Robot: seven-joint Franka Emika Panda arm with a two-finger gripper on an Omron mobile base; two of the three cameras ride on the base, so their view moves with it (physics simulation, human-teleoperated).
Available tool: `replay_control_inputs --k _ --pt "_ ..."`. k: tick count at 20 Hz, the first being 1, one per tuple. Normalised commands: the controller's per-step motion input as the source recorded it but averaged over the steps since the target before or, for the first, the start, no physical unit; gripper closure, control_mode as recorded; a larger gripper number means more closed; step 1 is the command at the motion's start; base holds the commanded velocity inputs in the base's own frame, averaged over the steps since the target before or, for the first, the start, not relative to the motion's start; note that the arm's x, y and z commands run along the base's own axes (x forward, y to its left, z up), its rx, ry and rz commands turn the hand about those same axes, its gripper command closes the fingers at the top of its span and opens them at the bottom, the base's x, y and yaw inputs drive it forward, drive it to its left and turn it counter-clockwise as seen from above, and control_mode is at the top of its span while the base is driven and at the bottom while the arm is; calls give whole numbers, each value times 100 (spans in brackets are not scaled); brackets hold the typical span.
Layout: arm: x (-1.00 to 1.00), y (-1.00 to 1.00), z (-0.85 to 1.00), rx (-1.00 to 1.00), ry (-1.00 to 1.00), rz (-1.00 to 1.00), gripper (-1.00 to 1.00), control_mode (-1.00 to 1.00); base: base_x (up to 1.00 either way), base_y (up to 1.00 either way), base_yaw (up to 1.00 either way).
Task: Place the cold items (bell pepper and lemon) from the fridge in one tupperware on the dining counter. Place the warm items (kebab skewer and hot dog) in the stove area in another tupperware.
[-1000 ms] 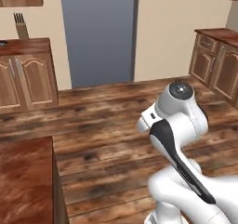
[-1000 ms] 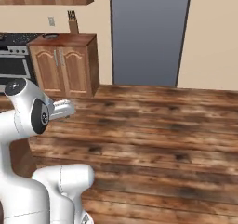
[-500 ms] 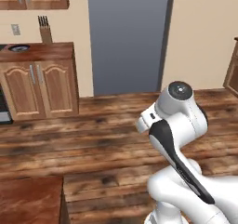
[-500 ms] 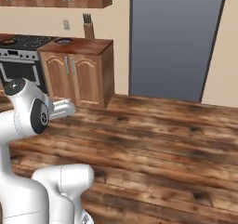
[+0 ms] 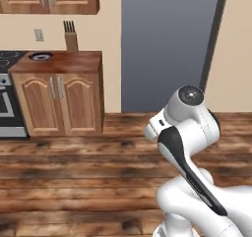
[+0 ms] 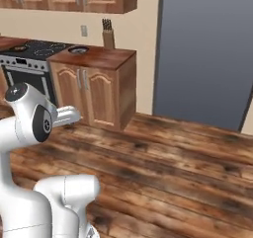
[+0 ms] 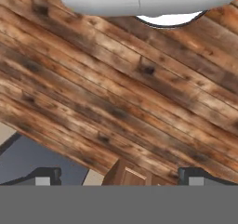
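Beside one grey fridge (image 5: pixel 167 44) | one knife block (image 5: pixel 70 36) on one cabinet (image 5: pixel 59 96) | pincer (image 7: pixel 118 176) wide open, empty

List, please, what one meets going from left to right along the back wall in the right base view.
stove → small bowl → knife block → tall grey fridge door

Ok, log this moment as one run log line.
phase: driving | gripper: open, empty | ahead: fridge, cabinet | task items: none seen

Wood counter (image 5: pixel 59 62): knife block (image 5: pixel 70 36), small bowl (image 5: pixel 40 56).
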Motion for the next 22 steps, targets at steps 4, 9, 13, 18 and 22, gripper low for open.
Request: replay_control_inputs --k 4,9,13,18,22 --pt "0 0 0 0 0 0 -100 100 100 30 27" --pt "0 0 0 0 0 0 -100 100 100 23 38" --pt "0 0 0 0 0 0 -100 100 100 48 34" --pt "0 0 0 0 0 0 -100 100 100 97 20" --pt "0 0 0 0 0 0 -100 100 100 100 6"
